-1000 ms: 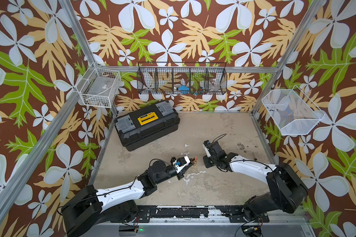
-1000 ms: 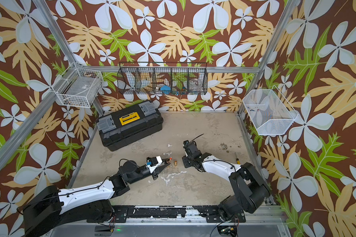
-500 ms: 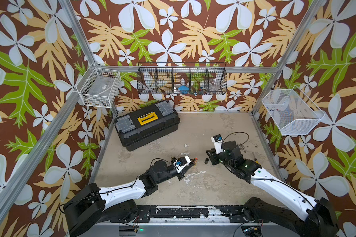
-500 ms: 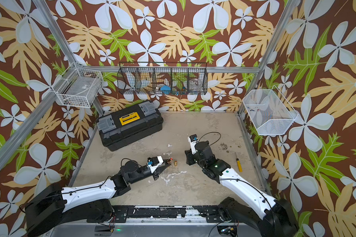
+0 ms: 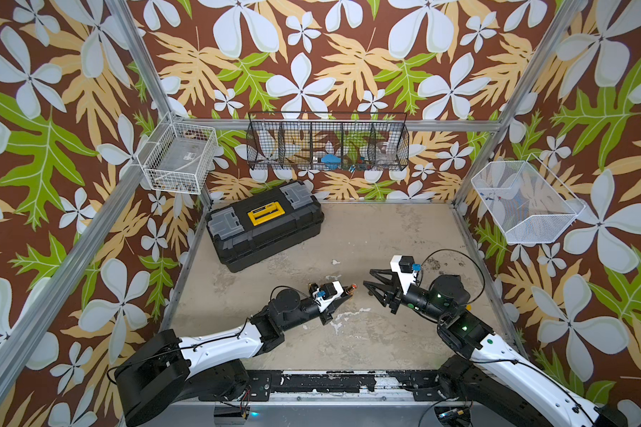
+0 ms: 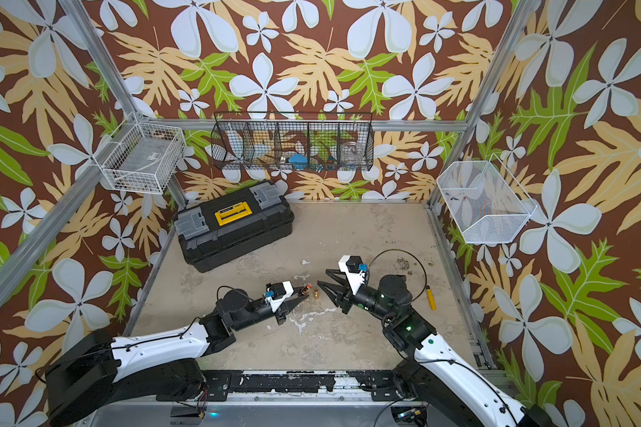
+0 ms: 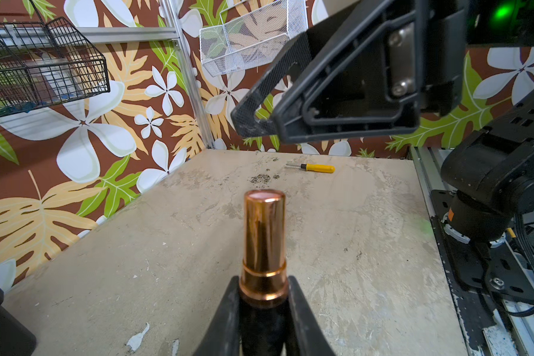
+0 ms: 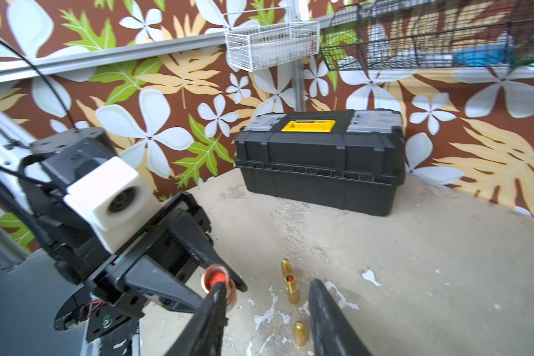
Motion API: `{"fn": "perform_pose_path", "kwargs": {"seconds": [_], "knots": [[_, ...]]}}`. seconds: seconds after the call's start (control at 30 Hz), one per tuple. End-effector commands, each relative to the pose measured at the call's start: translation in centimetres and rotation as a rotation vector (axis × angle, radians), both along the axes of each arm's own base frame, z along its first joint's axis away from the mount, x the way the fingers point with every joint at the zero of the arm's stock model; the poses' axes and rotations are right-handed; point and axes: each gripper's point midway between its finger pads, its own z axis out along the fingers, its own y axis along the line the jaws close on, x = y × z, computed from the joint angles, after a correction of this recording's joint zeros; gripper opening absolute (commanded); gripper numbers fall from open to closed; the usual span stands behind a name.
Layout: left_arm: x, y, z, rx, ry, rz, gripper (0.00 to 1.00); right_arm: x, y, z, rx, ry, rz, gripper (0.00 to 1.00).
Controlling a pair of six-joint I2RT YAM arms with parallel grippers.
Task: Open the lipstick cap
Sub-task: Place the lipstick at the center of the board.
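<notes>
1. so, nearest the front, the left claw [image 7: 264,296] was closed almost fully on the dark base of the lipstick [image 7: 264,246] and held it above the table [image 5: 385,344].
2. the lipstick's long axis ran straight out of those jaws, in line with the left forearm, and pointed across at the right claw [image 5: 368,278]. the open copper tube [image 7: 264,222] stuck out free past the fingertips and the cap was already off.
3. beyond the tube's end came a short gap, then the right claw, facing it nearly tip to tip. its jaws stood partly apart and held nothing. in the right wrist view the tube sat in line with one finger, not in the space between the two.
4. the right claw was the free one and the nearer to the cap.
5. small gold pieces [image 8: 292,289] lay on the table under the gap. farther off were a screwdriver [image 7: 316,168] and a toolbox [image 5: 263,225], both well apart.
</notes>
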Motion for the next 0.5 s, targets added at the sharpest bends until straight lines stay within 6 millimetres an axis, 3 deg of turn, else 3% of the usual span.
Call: {"fn": "perform_pose_path", "kwargs": {"seconds": [0.0, 0.27, 0.47], "knots": [[-0.1, -0.1, 1.0, -0.035, -0.015, -0.006, 0.12, -2.0, 1.2, 1.5, 0.029, -0.086, 0.127, 0.47], [-0.3, -0.3, 0.9, -0.026, -0.019, -0.026, 0.13, -2.1, 2.3, 0.3, -0.009, -0.044, 0.175, 0.51], [-0.6, -0.4, 1.0, -0.025, -0.026, -0.042, 0.13, -2.0, 3.1, -0.9, -0.038, 0.003, 0.201, 0.46]]}}
